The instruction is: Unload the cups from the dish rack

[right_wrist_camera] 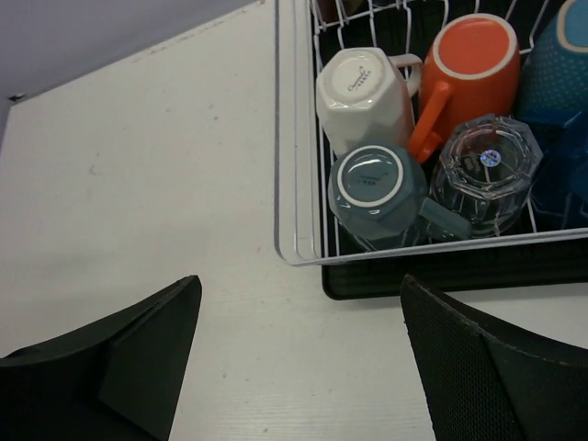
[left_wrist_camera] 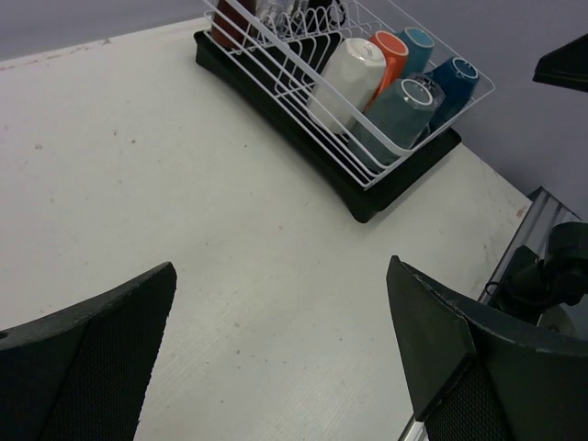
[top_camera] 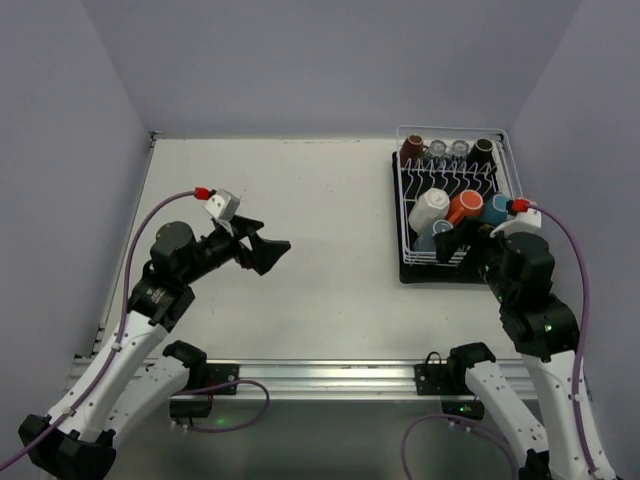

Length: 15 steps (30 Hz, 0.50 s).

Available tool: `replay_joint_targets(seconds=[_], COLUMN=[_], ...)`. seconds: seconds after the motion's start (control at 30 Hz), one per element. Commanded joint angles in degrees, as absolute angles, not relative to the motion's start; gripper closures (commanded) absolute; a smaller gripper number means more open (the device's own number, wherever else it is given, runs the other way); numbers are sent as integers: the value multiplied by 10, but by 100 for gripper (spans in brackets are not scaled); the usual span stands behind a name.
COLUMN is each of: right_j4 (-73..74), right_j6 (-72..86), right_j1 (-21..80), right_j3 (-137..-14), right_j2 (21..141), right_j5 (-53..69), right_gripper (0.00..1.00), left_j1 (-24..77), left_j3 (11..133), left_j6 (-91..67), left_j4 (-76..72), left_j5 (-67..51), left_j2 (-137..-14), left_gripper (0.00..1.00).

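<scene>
looks not yet begun, w/ all visible cups (top_camera: pixel 430 208) in dish rack (top_camera: pixel 404 200), none on table (top_camera: pixel 320 200), left gripper (left_wrist_camera: pixel 281 266) & right gripper (right_wrist_camera: pixel 300 294) both spread wide & empty, whole unload left.

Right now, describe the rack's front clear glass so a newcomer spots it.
Start at the white wire dish rack in the table's right rear corner. In the row along its near rim, the clear glass sits right of the grey-blue mug. Unlike its neighbours it is see-through and faceted, with a blue mark on its base.
</scene>
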<state>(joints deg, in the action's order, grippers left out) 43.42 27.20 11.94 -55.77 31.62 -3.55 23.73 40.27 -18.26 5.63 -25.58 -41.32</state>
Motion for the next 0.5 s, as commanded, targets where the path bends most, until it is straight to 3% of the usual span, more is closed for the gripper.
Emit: replay_joint_targets(seconds=[0.0,0.23,0.47], right_j4=[446,432,394], right_j6=[248,239,223], right_j1=[118,117,120], right_j3=[-593,-615,-634], right_j2=[358,438,547], right_j5=[-99,-141,-120], right_gripper=[9,11,4], left_j1=[245,263,270], left_j3=[405,404,395], left_j6=[-164,-152,-160], left_j4=[73,91,91], left_j5=[-270,-247,-214], left_j2=[-404,-388,-374], left_gripper=[0,0,0])
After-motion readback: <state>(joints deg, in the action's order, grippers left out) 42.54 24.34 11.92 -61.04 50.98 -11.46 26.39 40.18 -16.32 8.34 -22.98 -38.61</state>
